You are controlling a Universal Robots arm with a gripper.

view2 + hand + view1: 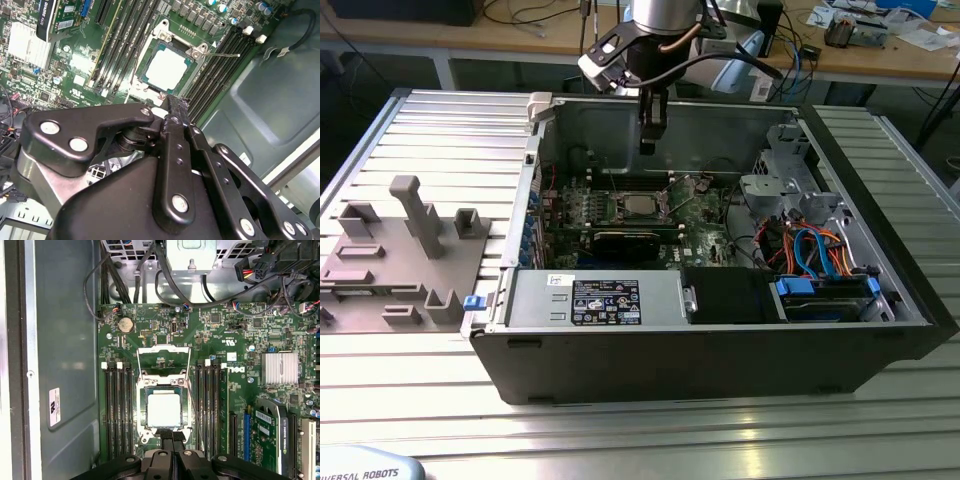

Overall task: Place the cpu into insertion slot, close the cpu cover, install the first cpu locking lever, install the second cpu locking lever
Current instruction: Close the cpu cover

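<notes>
Two black fingers (176,145) first: found them pressed together at the tip of the gripper (648,148), clamped on nothing. Hung clear above the motherboard (220,335) in the exterior view, over the middle of the board and touching no part of it. Just past the gripper, in both wrist views, saw the cpu (164,409) seated flat in the insertion slot (142,412), silver top upward, dark rim showing around it. Directly beyond, in the first wrist view, found the cpu cover (165,349) swung open and away from the chip, green board visible through its square opening; not closed. Noted a thin wire locking lever (225,55) angled out free beside the insertion slot in the second wrist view, unlatched. Saw long black memory slots (116,410) running along both sides of the insertion slot. Farther across the board, picked out a round coin cell (125,325), a finned silver heatsink (280,368) and a bundle of black cables (150,285) near the case wall. Farthest out, in the exterior view, found the open computer case (720,370) lying on a ribbed metal table (440,130), with a grey fixture block (410,240) on the exterior view's left, just beside the case.
</notes>
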